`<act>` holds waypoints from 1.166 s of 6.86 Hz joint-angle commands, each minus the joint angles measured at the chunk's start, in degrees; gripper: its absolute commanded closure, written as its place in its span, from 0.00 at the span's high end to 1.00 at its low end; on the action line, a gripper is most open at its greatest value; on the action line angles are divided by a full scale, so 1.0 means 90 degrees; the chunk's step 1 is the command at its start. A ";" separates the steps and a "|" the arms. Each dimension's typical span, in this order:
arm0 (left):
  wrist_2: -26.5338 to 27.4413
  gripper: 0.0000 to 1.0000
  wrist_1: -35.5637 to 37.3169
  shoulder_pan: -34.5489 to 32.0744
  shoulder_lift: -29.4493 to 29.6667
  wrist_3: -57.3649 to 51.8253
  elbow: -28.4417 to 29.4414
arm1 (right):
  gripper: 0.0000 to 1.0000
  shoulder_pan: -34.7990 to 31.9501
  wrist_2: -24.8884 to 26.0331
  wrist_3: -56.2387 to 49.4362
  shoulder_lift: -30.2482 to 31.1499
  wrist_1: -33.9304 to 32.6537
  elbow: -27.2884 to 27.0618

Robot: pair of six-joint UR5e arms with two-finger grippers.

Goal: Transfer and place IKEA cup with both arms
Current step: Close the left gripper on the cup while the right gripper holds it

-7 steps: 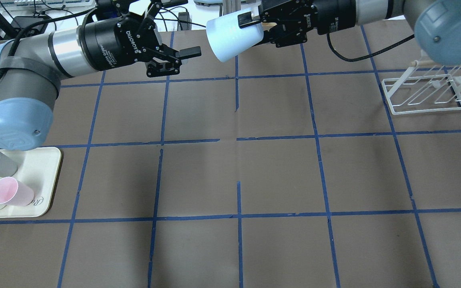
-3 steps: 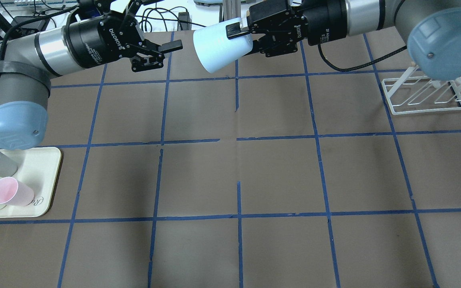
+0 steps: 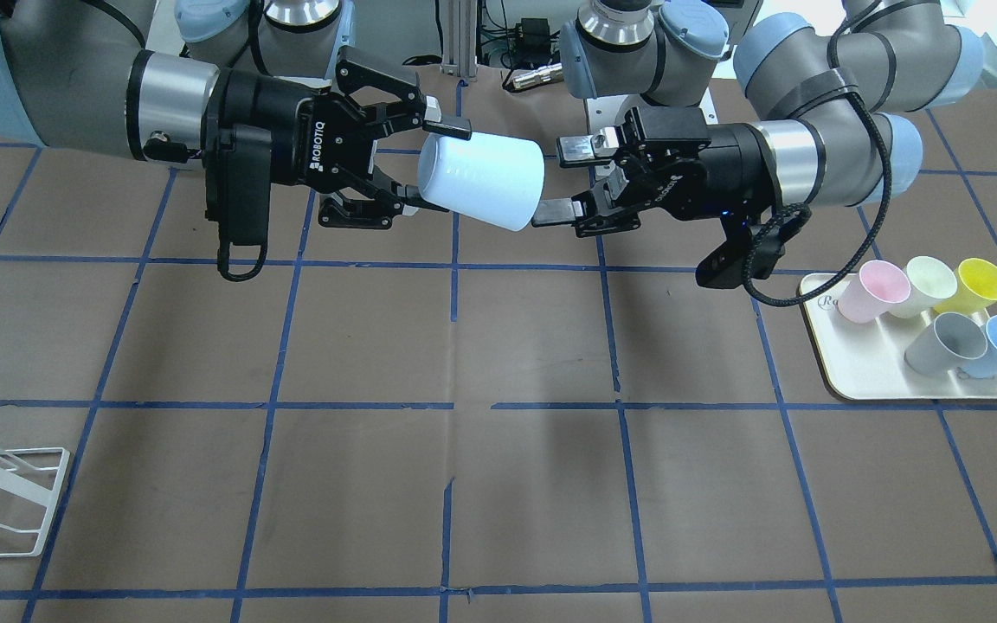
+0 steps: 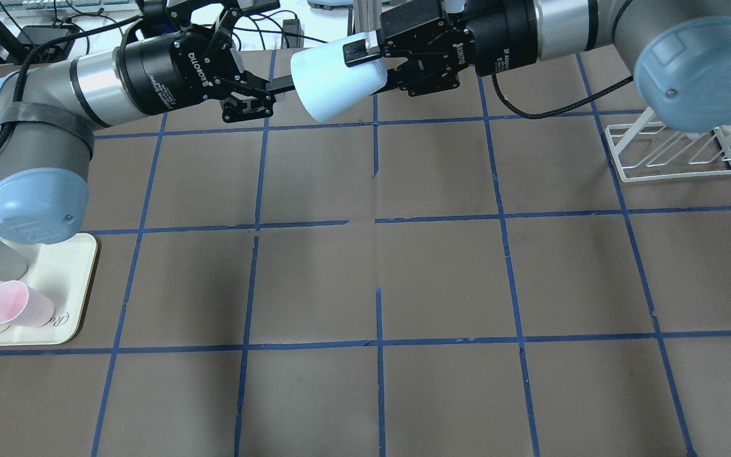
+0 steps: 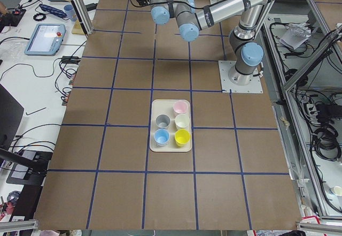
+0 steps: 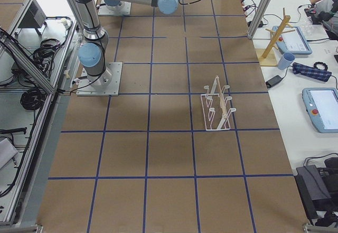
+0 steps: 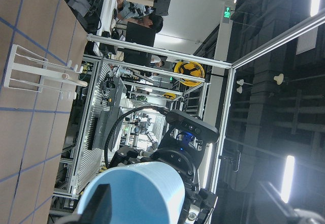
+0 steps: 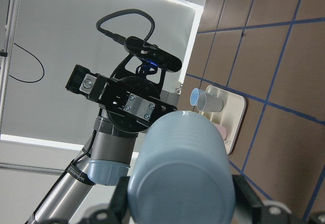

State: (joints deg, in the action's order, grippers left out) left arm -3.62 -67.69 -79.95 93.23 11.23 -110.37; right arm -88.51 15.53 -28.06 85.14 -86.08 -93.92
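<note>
Between grippers, cup [image 3: 481,182]: axis runs gripper to gripper, mouth facing left.
Right gripper [image 3: 434,169]: clamps base end.
Left gripper [image 3: 553,182]: jaws spread at the mouth.

The pale blue IKEA cup [image 3: 485,182] lies tipped on its side in mid-air. Its narrow base end is clamped in the right gripper [image 3: 434,170]. Its wide mouth faces the left gripper [image 3: 550,183], whose spread fingers sit just at the rim.

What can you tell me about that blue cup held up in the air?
The cup is a small, pale blue, handleless tumbler, plastic by its look. It lies sideways in the air above the table, the right gripper clamped on its narrow base end. Its wide mouth faces the open left gripper, close by the rim.
</note>
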 commanded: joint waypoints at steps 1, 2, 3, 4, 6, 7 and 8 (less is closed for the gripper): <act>-0.0202 1.00 0.0022 -0.0101 -0.0046 0.0080 -0.0003 | 0.43 -0.0029 -0.0006 0.0090 0.0002 -0.0006 -0.0004; -0.0213 1.00 0.0012 -0.0101 -0.0085 0.0148 -0.0003 | 0.43 -0.0038 0.0022 0.0091 0.0002 -0.0006 -0.0004; -0.0213 1.00 0.0012 -0.0110 -0.0133 0.0255 -0.0012 | 0.44 -0.0038 0.0052 0.0100 0.0070 -0.0006 -0.0013; -0.0213 0.93 0.0012 -0.0159 -0.0124 0.0256 -0.0003 | 0.47 -0.0038 0.0062 0.0149 0.0109 -0.0006 -0.0004; -0.0184 0.79 0.0138 -0.0403 -0.0076 0.0266 -0.0003 | 0.70 -0.0038 0.0052 0.0159 0.0129 0.0004 -0.0023; -0.0193 0.60 0.0206 -0.0423 -0.0085 0.0266 -0.0003 | 1.00 -0.0038 0.0052 0.0159 0.0129 -0.0006 -0.0023; -0.0194 0.60 0.0207 -0.0423 -0.0075 0.0295 -0.0003 | 1.00 -0.0038 0.0081 0.0159 0.0120 0.0004 -0.0023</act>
State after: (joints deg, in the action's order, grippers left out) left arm -5.34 -66.08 -83.62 92.49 13.67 -110.39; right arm -88.86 16.07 -26.64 86.26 -86.09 -94.12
